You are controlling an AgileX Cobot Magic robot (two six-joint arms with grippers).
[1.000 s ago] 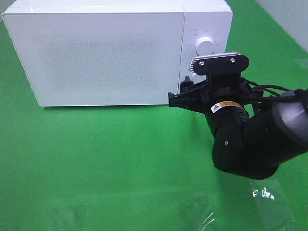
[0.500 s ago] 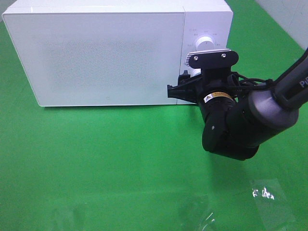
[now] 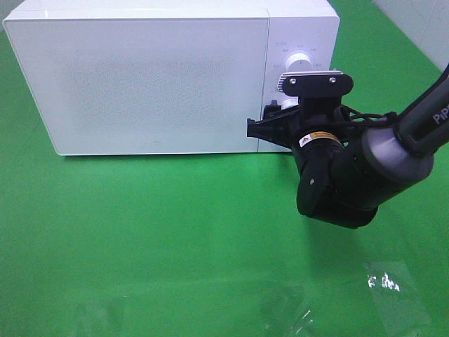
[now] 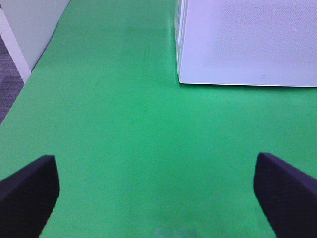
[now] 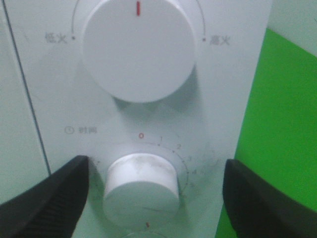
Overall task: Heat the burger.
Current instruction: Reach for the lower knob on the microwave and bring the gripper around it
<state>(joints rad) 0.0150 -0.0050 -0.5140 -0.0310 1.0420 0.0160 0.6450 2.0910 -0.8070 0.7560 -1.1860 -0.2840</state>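
Two hands to watch, and only one is near the work. From the high camera, the white microwave sits on the green surface with its door shut, and my right hand is pressed up close to the control panel, below the upper dial. I cannot see the burger anywhere on the surface, so I judge it is behind that door, though no view proves it. The left wrist camera shows my left hand spread wide with nothing between its fingers, hanging over bare green near the oven's corner, well apart from the action. The right wrist camera gives the real picture: the hand is open, one finger on each side of the small timer knob, neither touching it, with the power dial just beyond. What worries me is the closing: the knob is small and smooth (and the jaws stand wide), so an off-centre squeeze could slip off. Leaning in too hard might also shove the whole oven backwards, and an over-long twist would overheat the burger.
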